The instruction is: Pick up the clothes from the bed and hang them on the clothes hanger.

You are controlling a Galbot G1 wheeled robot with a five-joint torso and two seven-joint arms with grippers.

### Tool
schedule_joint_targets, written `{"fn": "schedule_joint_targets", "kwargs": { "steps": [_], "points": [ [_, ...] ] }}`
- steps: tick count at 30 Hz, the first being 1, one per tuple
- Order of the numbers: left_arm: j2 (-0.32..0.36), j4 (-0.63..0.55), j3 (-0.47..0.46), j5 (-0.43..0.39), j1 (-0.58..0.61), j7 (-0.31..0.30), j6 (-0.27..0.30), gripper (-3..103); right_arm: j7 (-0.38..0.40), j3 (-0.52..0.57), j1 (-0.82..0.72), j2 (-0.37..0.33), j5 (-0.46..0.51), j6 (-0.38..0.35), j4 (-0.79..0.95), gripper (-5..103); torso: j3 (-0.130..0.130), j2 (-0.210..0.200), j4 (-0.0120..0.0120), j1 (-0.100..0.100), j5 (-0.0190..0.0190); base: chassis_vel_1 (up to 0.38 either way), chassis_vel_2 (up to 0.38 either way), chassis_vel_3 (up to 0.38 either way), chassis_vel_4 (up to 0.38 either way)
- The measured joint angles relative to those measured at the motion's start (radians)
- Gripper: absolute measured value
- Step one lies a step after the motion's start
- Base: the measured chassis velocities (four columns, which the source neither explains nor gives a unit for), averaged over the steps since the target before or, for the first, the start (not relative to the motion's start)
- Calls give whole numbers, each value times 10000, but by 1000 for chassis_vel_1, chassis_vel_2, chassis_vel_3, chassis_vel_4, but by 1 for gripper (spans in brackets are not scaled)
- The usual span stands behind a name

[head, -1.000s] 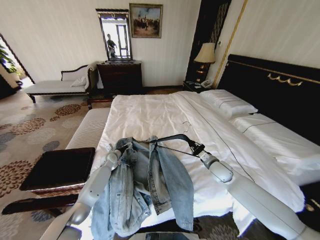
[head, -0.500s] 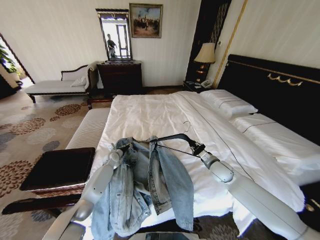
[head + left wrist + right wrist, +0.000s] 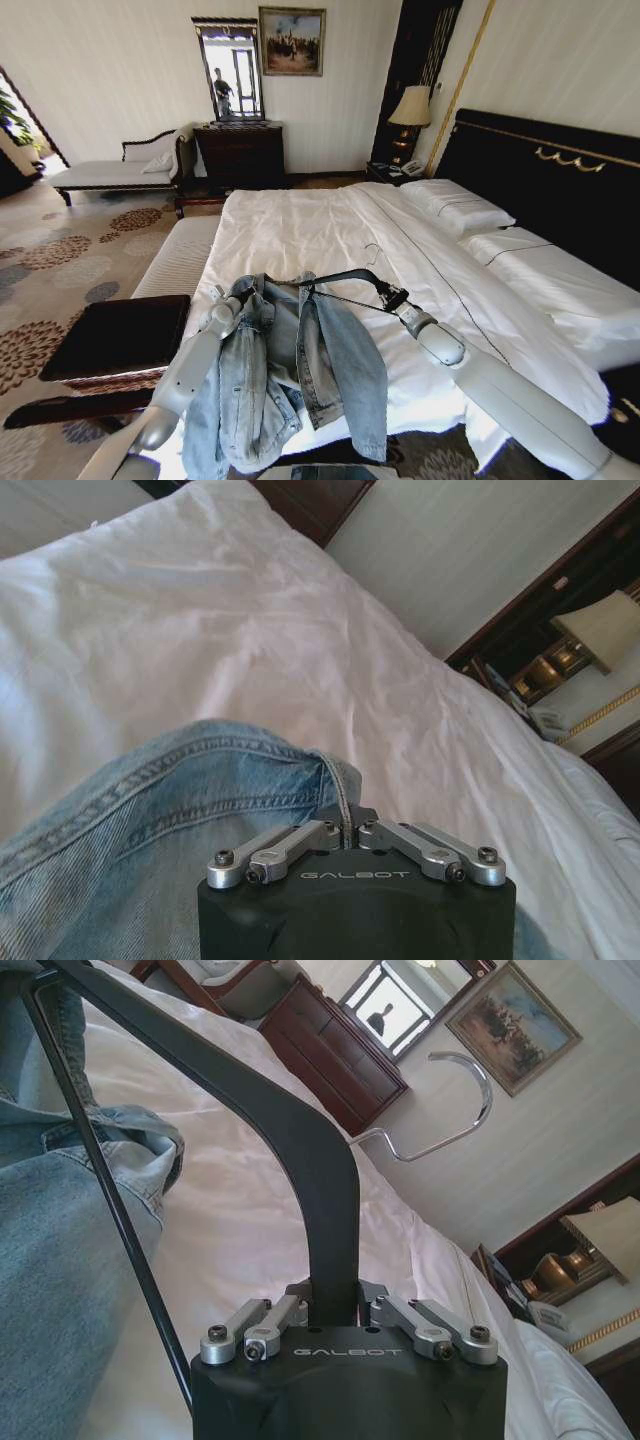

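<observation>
our left gripper [image 3: 342, 832] pinches the denim jacket [image 3: 290, 375]; our right gripper [image 3: 333, 1310] clamps the hanger [image 3: 300, 1150] just beside it, above the bed [image 3: 300, 230].

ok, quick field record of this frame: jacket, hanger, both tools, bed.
jacket: light-blue denim jacket, lifted, hanging down over the near side of the bed
hanger: black hanger with silver hook, one end inside the jacket, the other end bare
left tool: left tool shut on the jacket's edge, holding it up
right tool: right tool shut on the hanger's bare arm, above the mattress
bed: bed with white sheets, pillows at the black headboard
</observation>
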Motion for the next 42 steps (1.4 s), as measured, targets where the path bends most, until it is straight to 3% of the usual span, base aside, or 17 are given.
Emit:
{"fn": "schedule_joint_targets", "kwargs": {
  "steps": [8,22,29,42],
  "points": [
    [557,-1129,-136,-628,236,-279,108,2,-71,-1216,1238,528,-680,208,-681,21,0,0,1,0,-1,0,0,0,0],
    [1018,-2621,-214,-951,1139,-508,208,2,-60,-3851,3438,2344,-1314,244,-3349,21,0,0,0,1,-2,0,0,0,0],
    [1143,-3258,-146,-995,1670,-556,223,2,-7,-4441,3840,3185,-1106,114,-3996,21,0,0,1,0,-2,0,0,0,0],
    [1074,-4234,-58,-768,2430,-643,223,2,65,-5191,4412,4038,-699,-196,-4161,21,-1,0,2,-1,-1,0,0,0,0]
  ]
}}
